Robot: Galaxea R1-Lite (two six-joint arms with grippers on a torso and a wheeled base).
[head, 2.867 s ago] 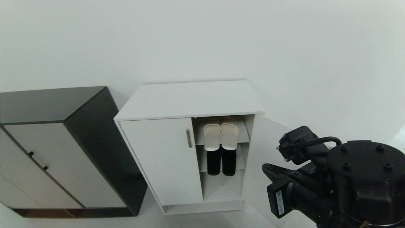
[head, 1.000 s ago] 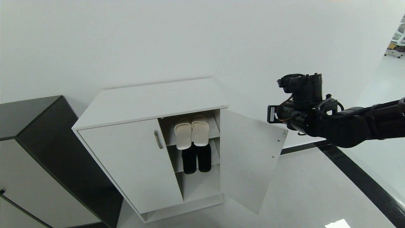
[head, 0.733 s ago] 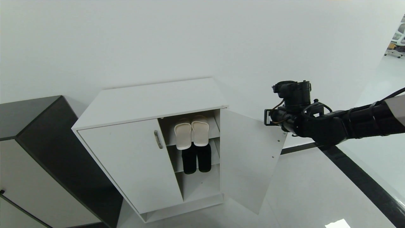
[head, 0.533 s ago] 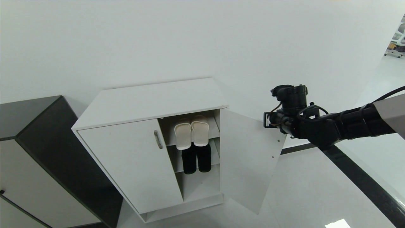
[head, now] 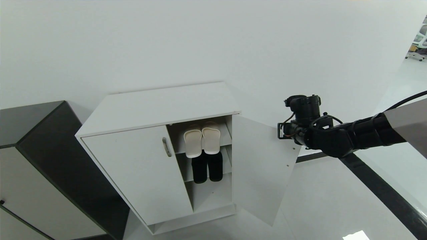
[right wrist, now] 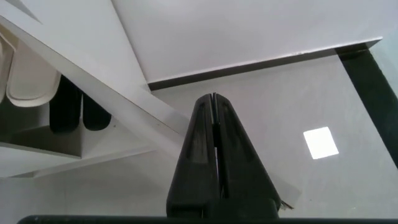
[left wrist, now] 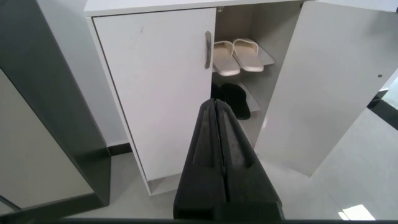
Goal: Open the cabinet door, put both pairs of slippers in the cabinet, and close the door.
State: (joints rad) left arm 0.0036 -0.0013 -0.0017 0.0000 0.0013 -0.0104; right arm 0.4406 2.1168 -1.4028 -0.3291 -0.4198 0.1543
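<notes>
The white cabinet [head: 160,103] stands with its left door [head: 140,173] closed and its right door [head: 260,166] swung open. White slippers [head: 202,140] lie on the upper shelf and black slippers [head: 207,168] on the shelf below. My right gripper [head: 282,130] is at the open door's top free corner, on its outer side. In its wrist view the right gripper [right wrist: 214,102] is shut and empty, beside the door's edge [right wrist: 93,74]. My left gripper [left wrist: 215,109] is shut and empty, held back in front of the closed door.
A dark cabinet [head: 43,133] with pale doors stands left of the white one. A black stripe [head: 377,186] crosses the pale floor on the right. Open floor lies before the cabinet and right of the door. The wall is directly behind.
The head camera has shifted since the earliest frame. Over the last second my right arm dropped and moved left, up to the open door's top corner. The slippers stayed put.
</notes>
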